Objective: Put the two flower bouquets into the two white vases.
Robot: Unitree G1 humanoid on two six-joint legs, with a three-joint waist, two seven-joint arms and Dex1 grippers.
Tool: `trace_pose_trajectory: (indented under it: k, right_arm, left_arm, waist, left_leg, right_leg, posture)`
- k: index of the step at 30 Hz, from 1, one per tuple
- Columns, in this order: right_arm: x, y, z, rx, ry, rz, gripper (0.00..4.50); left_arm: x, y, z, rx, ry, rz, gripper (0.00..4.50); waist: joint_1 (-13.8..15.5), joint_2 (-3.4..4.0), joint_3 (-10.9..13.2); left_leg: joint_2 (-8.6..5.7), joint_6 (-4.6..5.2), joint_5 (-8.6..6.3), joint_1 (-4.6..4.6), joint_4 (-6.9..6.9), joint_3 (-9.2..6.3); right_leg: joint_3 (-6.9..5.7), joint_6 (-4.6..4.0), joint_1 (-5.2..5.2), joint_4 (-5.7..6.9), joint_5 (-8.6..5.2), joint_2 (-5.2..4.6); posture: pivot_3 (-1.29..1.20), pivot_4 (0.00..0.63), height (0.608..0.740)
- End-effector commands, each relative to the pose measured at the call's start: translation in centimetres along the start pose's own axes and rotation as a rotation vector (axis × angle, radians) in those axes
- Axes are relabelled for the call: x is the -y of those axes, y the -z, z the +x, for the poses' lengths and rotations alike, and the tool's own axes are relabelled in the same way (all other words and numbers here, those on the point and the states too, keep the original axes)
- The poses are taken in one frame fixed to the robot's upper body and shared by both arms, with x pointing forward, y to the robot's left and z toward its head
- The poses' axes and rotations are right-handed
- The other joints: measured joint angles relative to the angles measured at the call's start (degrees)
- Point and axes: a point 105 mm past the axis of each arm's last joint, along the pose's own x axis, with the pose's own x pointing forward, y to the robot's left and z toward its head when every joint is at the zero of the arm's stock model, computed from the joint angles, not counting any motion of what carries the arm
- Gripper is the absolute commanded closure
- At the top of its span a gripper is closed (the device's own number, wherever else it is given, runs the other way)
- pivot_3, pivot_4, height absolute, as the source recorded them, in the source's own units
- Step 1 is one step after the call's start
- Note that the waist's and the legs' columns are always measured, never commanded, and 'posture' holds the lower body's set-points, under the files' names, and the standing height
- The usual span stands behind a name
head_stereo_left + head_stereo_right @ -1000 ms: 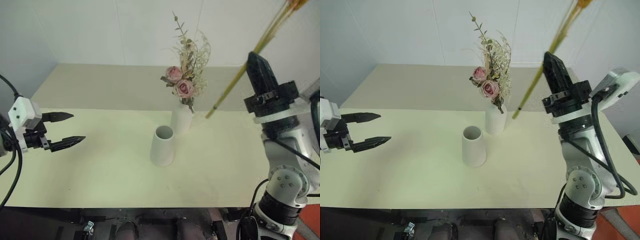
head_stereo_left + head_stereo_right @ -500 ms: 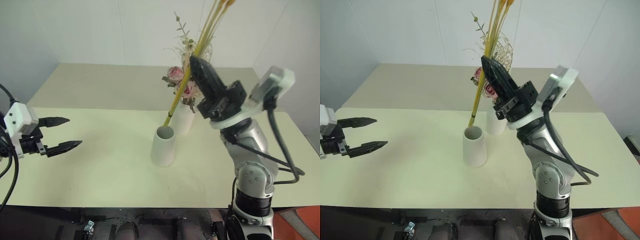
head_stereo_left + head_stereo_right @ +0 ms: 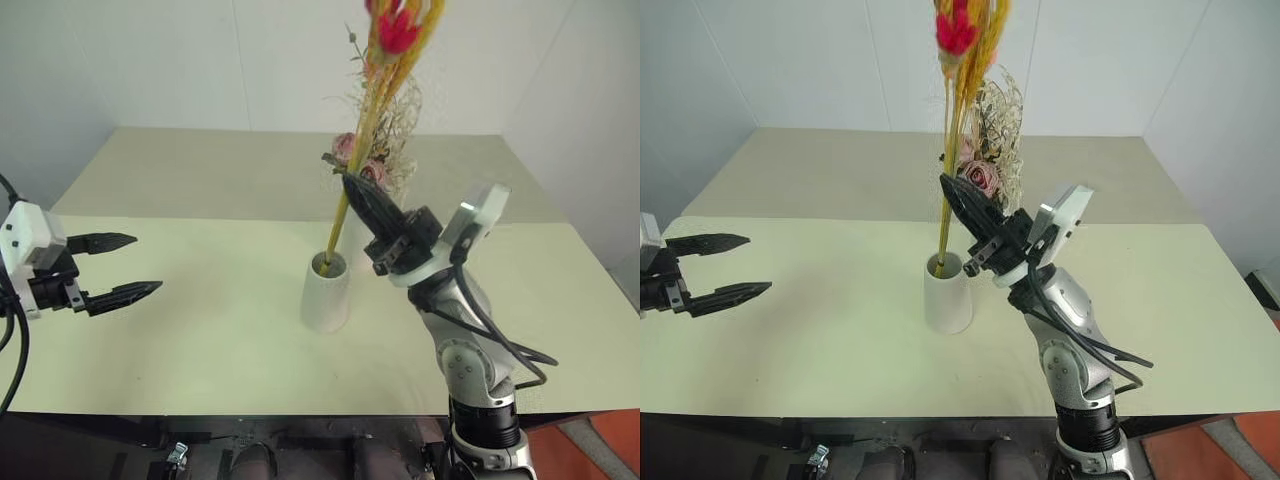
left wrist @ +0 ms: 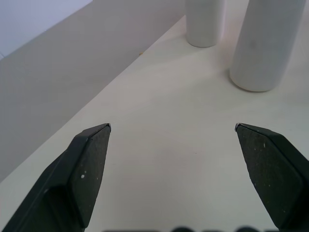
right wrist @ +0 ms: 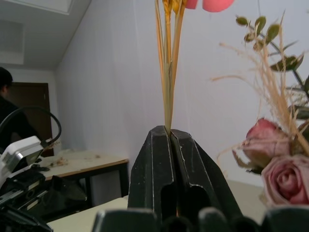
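Lowering the stalks [image 3: 372,120] has brought their cut ends into the mouth of the cone vase [image 3: 326,292]; a second ago we held them high off to the right, clear of both vases. Our right gripper [image 3: 352,191] is pressed together on the stems partway up, the red blossoms [image 3: 396,28] well above it. We judge the second bouquet nearly placed: what remains is letting go and drawing the arm away without dragging the stems back out. The stalks lean a little, so they may tip against the rim once released.

The roses [image 3: 362,165] stand in the bottle vase [image 3: 349,232] just behind the cone vase, so that half looks done. They sit close to our right gripper, and the dried sprigs could snag on a careless retreat. Our left gripper [image 3: 122,266] hovers with fingers spread, holding nothing, well apart from both vases over the table [image 3: 200,330]. A person shows far off in the right wrist view.
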Motion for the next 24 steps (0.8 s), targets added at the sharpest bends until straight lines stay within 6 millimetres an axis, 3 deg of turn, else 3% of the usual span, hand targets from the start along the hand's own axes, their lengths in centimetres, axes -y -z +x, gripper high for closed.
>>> trace_pose_trajectory:
  k: [1, 10, 16, 19, 21, 24]
  right_arm:
    - [-1.3, -0.9, -0.1, 0.035, -0.066, 0.014, 3.43]
    - [-1.9, -0.8, -1.9, -0.043, -0.104, -0.044, 0.18]
    - [-0.9, -1.5, -5.7, -0.197, -0.152, -0.141, 0.04]
    - [-0.8, -2.5, -9.0, -0.375, -0.288, -0.245, 0.04]
    - [0.6, -3.9, -11.6, -0.52, -0.31, -0.316, 0.04]
    - [3.1, -6.7, -13.7, -0.635, -0.235, -0.373, 0.04]
  left_arm:
    - [0.1, -1.4, -0.7, 0.019, 0.027, 0.026, 0.0]
    - [0.5, -1.5, -1.0, 0.023, 0.079, 0.028, 0.0]
    - [0.3, -1.3, -1.1, 0.017, 0.066, 0.032, 0.0]
    - [0.2, -1.3, -1.0, 0.011, 0.06, 0.043, 0.0]
    - [0.2, -1.2, -0.9, 0.012, 0.065, 0.045, 0.0]
    - [0.2, -1.2, -0.9, 0.013, 0.07, 0.046, 0.0]
  waist:
    - [0.0, 0.0, 0.0]
    - [0.03, 0.0, 0.0]
    - [0.33, -0.01, 0.0]
    - [0.57, -0.01, 0.0]
    - [0.86, -0.02, 0.0]
    - [1.17, -0.05, -0.01]
  left_leg:
    - [0.0, 0.0, 0.0, 0.0, 0.0, 0.0]
    - [0.0, 0.0, 0.0, 0.01, 0.0, 0.0]
    - [-0.01, 0.0, 0.0, 0.02, 0.0, 0.01]
    - [-0.01, 0.0, 0.0, 0.04, 0.0, 0.02]
    - [-0.02, 0.0, 0.0, 0.1, 0.0, 0.03]
    - [-0.01, 0.0, -0.01, 0.29, 0.0, 0.05]
  right_leg:
    - [0.0, 0.0, 0.0, 0.0, 0.0, 0.0]
    - [0.0, 0.1, 0.01, 0.0, -0.08, 0.0]
    - [-0.01, 0.09, 0.04, -0.02, -0.11, -0.02]
    - [-0.01, 0.14, 0.06, -0.03, -0.18, -0.02]
    - [-0.01, -0.03, 0.13, -0.06, -0.43, -0.03]
    - [0.01, -0.01, 0.27, -0.07, -0.48, -0.03]
  posture:
    - [0.0, 0.15, 0.74]
    - [0.0, 0.15, 0.74]
    - [0.0, 0.15, 0.74]
    - [0.0, 0.15, 0.74]
    - [0.0, 0.15, 0.74]
    - [0.0, 0.15, 0.74]
